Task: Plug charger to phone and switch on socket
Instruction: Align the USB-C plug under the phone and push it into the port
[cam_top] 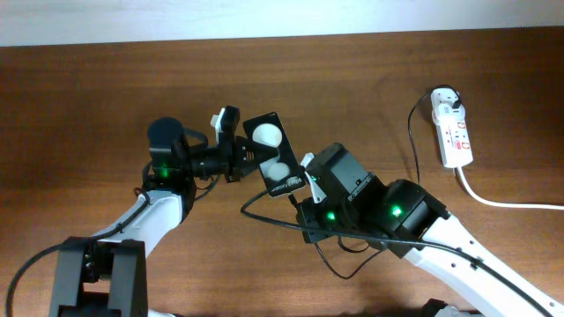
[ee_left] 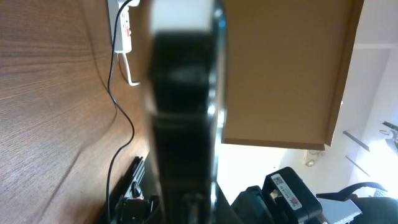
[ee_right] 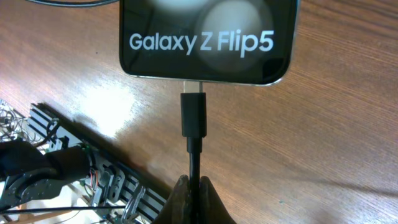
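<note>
While left hand [cam_top: 236,151] holds phone [ee_right: 206,38], charger [ee_right: 193,116] meets its bottom edge

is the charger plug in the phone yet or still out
In, or very nearly: in the right wrist view the charger plug's metal tip meets the phone bottom edge with no gap. Whether it is fully seated, cannot tell.

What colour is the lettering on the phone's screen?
White "Galaxy Z Flip5" lettering on the phone, against a black screen; clearest in the right wrist view.

desk [cam_top: 88,97]: brown wood grain, smooth | phone [ee_right: 205,37]: glossy black | charger [ee_right: 193,118]: matt black plastic | socket [cam_top: 454,132]: white plastic
</note>
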### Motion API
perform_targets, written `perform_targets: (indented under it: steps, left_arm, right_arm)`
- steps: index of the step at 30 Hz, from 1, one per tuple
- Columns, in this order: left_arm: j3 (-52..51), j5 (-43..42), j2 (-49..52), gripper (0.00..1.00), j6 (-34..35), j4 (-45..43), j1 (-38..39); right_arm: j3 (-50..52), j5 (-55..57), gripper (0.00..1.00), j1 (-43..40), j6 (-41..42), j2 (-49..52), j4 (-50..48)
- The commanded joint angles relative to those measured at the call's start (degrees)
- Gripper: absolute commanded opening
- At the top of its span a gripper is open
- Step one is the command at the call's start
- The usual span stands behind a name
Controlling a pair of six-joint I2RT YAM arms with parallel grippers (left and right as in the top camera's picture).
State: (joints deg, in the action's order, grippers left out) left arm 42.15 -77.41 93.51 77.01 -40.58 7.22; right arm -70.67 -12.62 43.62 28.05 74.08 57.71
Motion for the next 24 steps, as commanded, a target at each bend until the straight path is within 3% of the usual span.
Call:
perform_targets:
  steps: [1, 16, 19, 24]
  left_arm:
    - [1.27, -5.38, -0.28, 0.0, -0.87, -0.57, 0.5]
    - [1.18, -10.34, -0.28, 0.0, -7.5, -0.55, 0.5]
    - [1.18, -9.81, -0.28, 0.0, -8.22, -0.55, 0.5]
    - [1.18, -7.21, -0.28, 0.0, -8.2, -0.5, 0.5]
  right_arm:
    - [0.28, 3.5, 0.04, 0.24, -0.13, -0.7, -2.34]
    - [0.28, 6.25, 0.05, 0.24, -0.33, -0.7, -6.8]
    - [0.28, 4.87, 0.16, 0.26, -0.31, -0.7, -6.73]
    - [0.28, 3.82, 0.18, 0.26, -0.09, -0.7, -6.29]
